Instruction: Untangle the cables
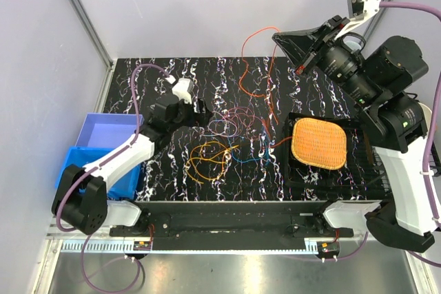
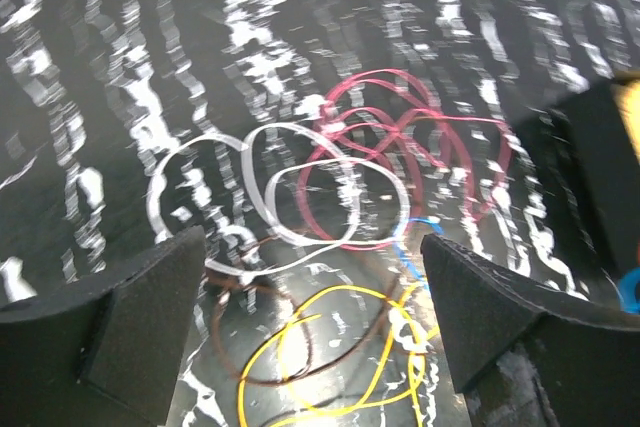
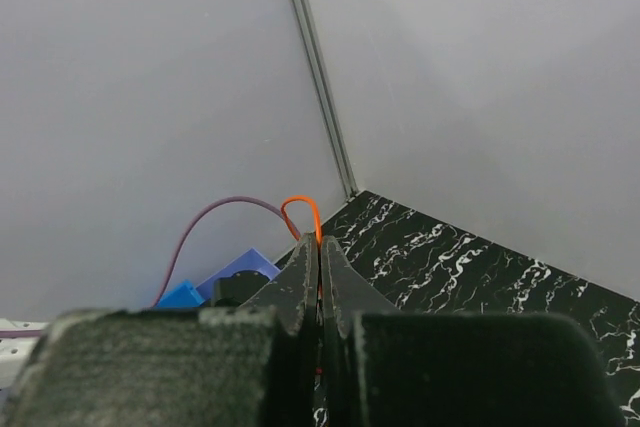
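The cables [image 1: 231,135] lie as a loose tangle of thin wires mid-table, with yellow-orange loops [image 1: 207,160] at its near side. My left gripper [image 1: 200,109] hovers low at the tangle's left edge. In the left wrist view this gripper [image 2: 315,312] is open, and white loops [image 2: 270,197], pink-red loops [image 2: 400,147], a yellow loop [image 2: 330,347] and a brown loop [image 2: 255,332] lie ahead of and between its fingers, none gripped. My right gripper [image 1: 278,36] is raised at the back right, shut on an orange cable [image 1: 265,80] that trails down to the tangle. A small orange loop [image 3: 303,209] sticks out past the pressed fingertips [image 3: 320,247].
A black tray [image 1: 296,170] bearing a woven orange mat [image 1: 318,142] sits at the right of the table. Blue bins [image 1: 103,149] stand off the left edge, beside the left arm. Grey walls close in the back and sides.
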Controlling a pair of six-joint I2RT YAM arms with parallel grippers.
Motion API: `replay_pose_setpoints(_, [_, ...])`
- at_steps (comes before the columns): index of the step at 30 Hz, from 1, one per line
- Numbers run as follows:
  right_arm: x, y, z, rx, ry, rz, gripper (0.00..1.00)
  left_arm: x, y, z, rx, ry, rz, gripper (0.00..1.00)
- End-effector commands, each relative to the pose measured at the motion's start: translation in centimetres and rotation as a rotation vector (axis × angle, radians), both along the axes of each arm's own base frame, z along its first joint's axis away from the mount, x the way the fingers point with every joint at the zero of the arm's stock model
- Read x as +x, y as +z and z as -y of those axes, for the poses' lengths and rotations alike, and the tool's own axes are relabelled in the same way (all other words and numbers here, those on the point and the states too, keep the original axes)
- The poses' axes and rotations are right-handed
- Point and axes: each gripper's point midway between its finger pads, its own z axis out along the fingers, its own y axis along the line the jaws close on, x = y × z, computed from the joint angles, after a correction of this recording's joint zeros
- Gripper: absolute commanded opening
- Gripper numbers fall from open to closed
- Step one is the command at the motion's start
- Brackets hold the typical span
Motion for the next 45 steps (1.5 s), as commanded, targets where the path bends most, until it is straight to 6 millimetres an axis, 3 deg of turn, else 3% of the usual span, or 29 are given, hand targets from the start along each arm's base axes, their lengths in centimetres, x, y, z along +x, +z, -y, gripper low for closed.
replay_pose_setpoints(1, [-1.9,2.4,0.3,0.054,0.052,0.059,0.0,-1.5,4.0,4.8,-0.097,-0.267,0.18,0.89])
replay_pose_setpoints(10, [-3.0,3.1,0.0,0.062,0.1,0.07,0.0,-3.7,4.2,11.8,-0.165,-0.565,0.197,0.86])
replay_pose_setpoints(15, [-3.1,3.3,-0.2,0.067,0.11,0.069,0.0,-4.7,3.8,13.7,-0.186,-0.624,0.192,0.81])
replay_pose_setpoints(23, [-2.8,3.0,-0.3,0.058,0.107,0.06,0.0,-6.3,3.4,12.4,-0.204,-0.603,0.22,0.79])
replay_pose_setpoints(30, [-3.2,3.4,-0.2,0.065,0.116,0.067,0.0,-6.4,2.3,11.1,-0.168,-0.557,0.225,0.77])
replay_pose_setpoints(35, [-3.1,3.1,-0.5,0.064,0.124,0.057,0.0,-7.5,2.9,11.9,-0.193,-0.649,0.236,0.86])
replay_pose_setpoints(45, [-3.1,2.8,-0.8,0.064,0.144,0.05,0.0,-8.8,4.0,14.5,-0.248,-0.789,0.227,0.84])
